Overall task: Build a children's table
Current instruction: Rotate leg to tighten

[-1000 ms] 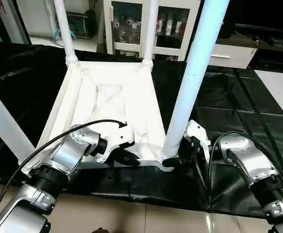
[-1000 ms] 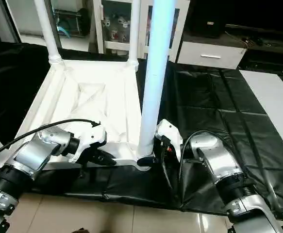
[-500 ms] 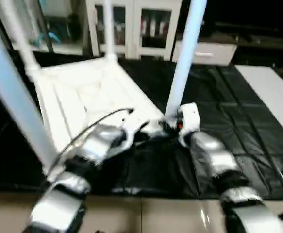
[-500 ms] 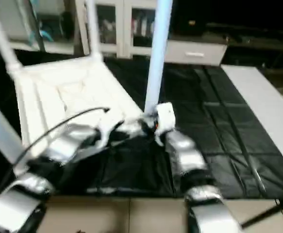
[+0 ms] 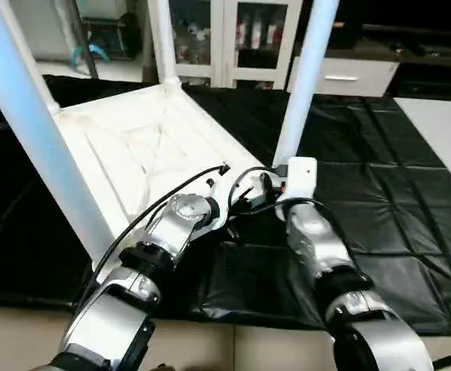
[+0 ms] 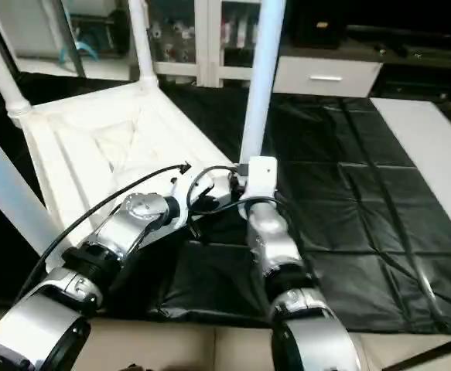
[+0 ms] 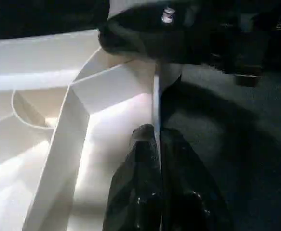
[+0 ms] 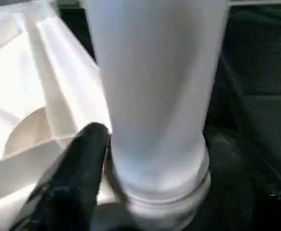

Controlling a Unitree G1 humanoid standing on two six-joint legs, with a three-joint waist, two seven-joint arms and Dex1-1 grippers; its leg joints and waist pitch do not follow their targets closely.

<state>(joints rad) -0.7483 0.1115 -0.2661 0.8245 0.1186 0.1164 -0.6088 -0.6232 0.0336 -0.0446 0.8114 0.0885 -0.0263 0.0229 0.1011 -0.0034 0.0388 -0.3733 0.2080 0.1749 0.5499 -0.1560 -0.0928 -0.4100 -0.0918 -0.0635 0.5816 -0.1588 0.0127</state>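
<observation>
Left eye view: tabletop (image 5: pixel 144 151) upside down on the black cover (image 5: pixel 380 193), turned cornerwise, ribbed X-braced underside up, all four legs (image 5: pixel 306 77) standing in the round corner sockets. Left gripper (image 7: pixel 157 159) pinched shut on the thin rim wall at the near corner. Right gripper (image 8: pixel 145 144) set fairly wide around the base of the near-right leg, one black finger (image 8: pixel 77 163) against the tube just above its collar; other finger hidden behind the leg, so a firm hold cannot be confirmed.

Step in hand, by the look of it: swinging the table round on the cover. Best done slowly, both hands moving together, pull kept low at the socket rather than up the leg, to avoid levering the leg loose or tipping the whole.

Plastic smooth, white, slightly glossy; rim thin and probably flexible under a pinch. Legs plain round tubes, slippery. Cover wrinkled, shiny, likely to drag and bunch.
</observation>
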